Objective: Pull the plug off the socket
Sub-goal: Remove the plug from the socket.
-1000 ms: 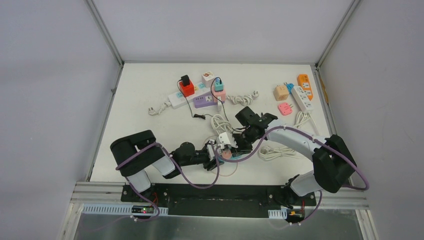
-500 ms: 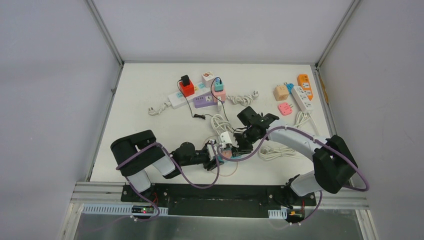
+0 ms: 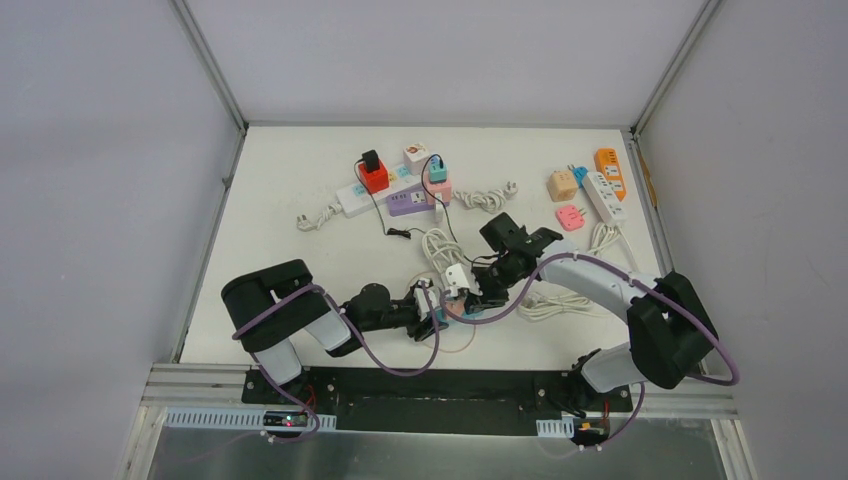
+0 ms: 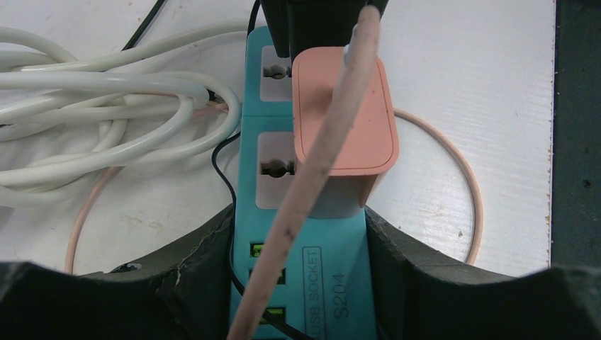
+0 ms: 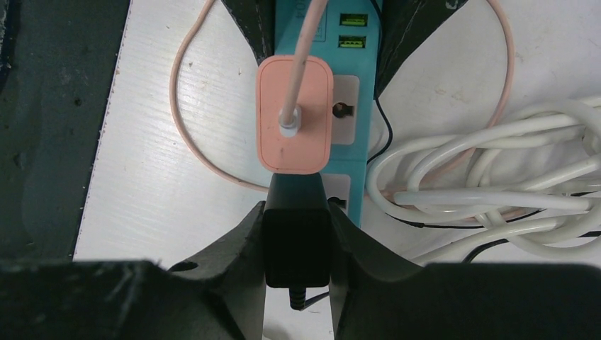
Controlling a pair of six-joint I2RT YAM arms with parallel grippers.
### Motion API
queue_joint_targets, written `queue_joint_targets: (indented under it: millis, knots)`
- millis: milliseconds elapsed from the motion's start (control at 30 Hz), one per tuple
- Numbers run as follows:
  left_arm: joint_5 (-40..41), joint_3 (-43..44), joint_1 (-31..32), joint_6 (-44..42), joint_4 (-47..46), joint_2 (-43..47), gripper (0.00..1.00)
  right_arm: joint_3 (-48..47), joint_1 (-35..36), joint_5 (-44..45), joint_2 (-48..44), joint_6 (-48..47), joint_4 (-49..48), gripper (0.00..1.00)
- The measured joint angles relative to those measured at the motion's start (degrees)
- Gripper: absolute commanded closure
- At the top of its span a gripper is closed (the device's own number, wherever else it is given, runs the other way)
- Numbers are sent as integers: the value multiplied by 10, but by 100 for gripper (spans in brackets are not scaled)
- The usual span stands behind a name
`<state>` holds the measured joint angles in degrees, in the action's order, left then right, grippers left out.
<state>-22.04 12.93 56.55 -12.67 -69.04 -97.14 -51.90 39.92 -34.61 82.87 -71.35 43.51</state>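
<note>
Clamping glossy teal strip (image 4: 340,283), left hand (image 4: 300,244) half-closed; right hand (image 5: 298,230) pinching matte black boxy plug (image 5: 298,248).

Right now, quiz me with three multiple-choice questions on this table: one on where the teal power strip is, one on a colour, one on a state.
1. Where does the teal power strip lie?
A. At the far edge of the table
B. Near the front, between the left gripper and the right gripper
C. Against the right edge

2. What colour is the plug between the right gripper's fingers?
A. Black
B. White
C. Red

3. How is the salmon adapter?
A. Loose on the table
B. Tipped on its side, off the strip
C. Plugged into the strip, a pink cable in it

Answers:
1 B: the left gripper's fingers clasp the strip's sides and the right gripper works at its other end.
2 A: the block clamped there is black.
3 C: it sits on the strip's sockets with the cable entering its top.
</note>
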Motion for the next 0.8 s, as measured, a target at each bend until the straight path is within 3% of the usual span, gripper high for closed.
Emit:
queue_joint_targets:
  millis: [433,800]
  knots:
    - [-2,1,0,0,-4,-5,100,-11,31,39,1,59,-6,100]
    - [-5,3,0,-2,-3,-5,100,2,-5,-1,-3,6,-1,100]
